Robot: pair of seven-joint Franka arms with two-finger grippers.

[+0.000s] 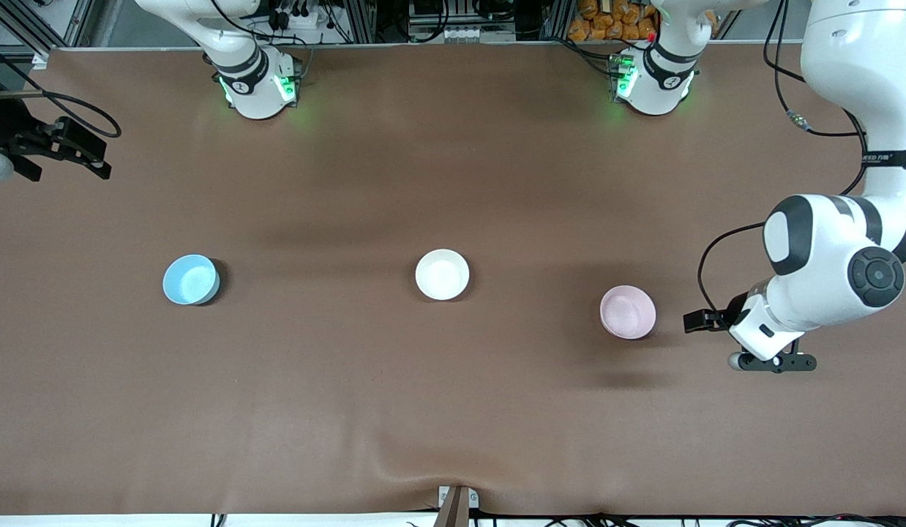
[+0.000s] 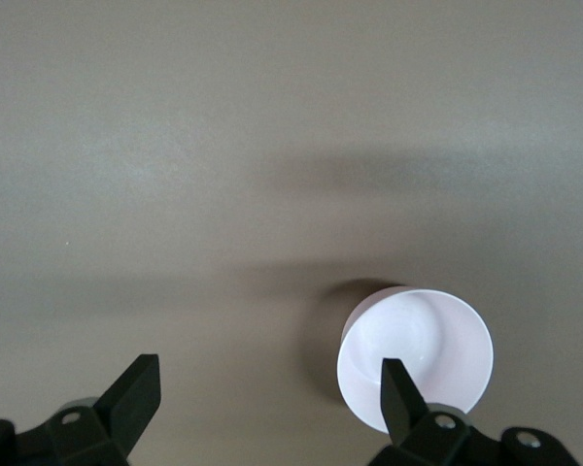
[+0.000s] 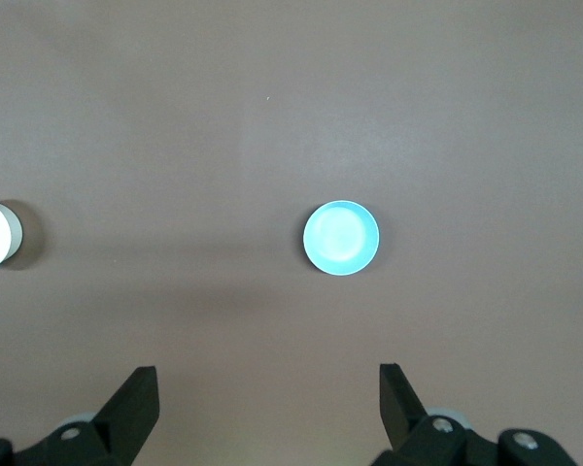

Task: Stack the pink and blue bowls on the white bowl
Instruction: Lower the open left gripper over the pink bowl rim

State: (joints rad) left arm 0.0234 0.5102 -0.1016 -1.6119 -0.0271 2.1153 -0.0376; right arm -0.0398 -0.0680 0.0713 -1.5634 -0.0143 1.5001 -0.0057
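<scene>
- The left hand [image 2: 267, 393] hangs over the brown bench [image 1: 453, 410] at the middle right of the front view, just beside the pale pink round plastic bowl [image 1: 628, 312]. Its fingers [image 2: 136, 388] are spread wide and hold nothing.
- In the left wrist view the pink bowl [image 2: 415, 357] sits partly hidden by one fingertip; whether they touch I cannot tell.
- The right hand [image 3: 267, 393] is up at the upper left edge of the front view [image 1: 65, 150], fingers wide apart and empty.
- The glossy white round bowl [image 1: 442, 274] stands at the frame's centre.
- The light sky blue round plastic bowl [image 1: 191, 279] stands at middle left, well apart from the others.
</scene>
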